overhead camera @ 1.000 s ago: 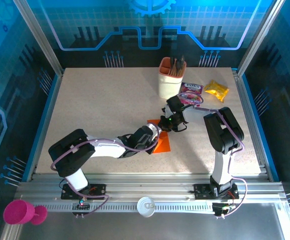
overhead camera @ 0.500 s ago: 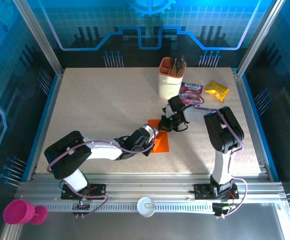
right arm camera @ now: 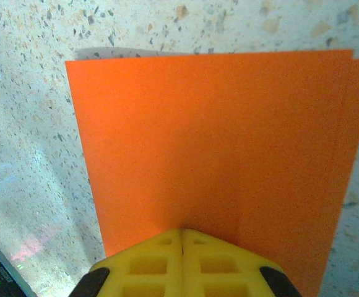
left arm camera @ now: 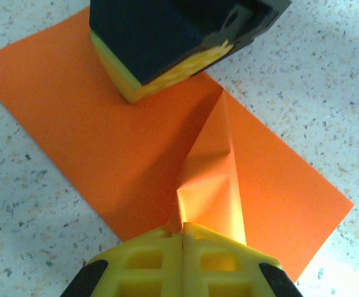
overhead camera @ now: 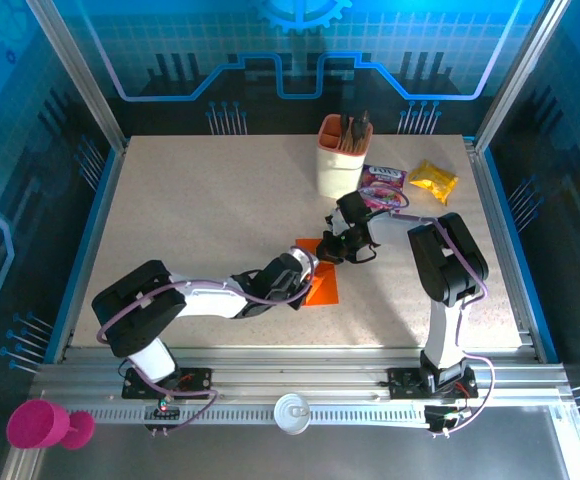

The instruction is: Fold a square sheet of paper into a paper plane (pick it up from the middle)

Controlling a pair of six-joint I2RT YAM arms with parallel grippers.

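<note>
You have the square sheet of paper (left arm camera: 105,142), folded to a rectangle, lying flat on the table (overhead camera: 200,220) near its middle. The left gripper (left arm camera: 182,232) is clamped tight on a lifted flap, raising a ridge, probably to carry it over for the next crease. The right gripper (left arm camera: 161,77) is closed on nothing and presses its tips onto the sheet, seemingly as an anchor against sliding. The peach cup (overhead camera: 340,165), purple packet (overhead camera: 382,186) and yellow packet (overhead camera: 433,180) sit well apart behind, so the 1 real obstacle is that right gripper, planted just beyond the ridge.
</note>
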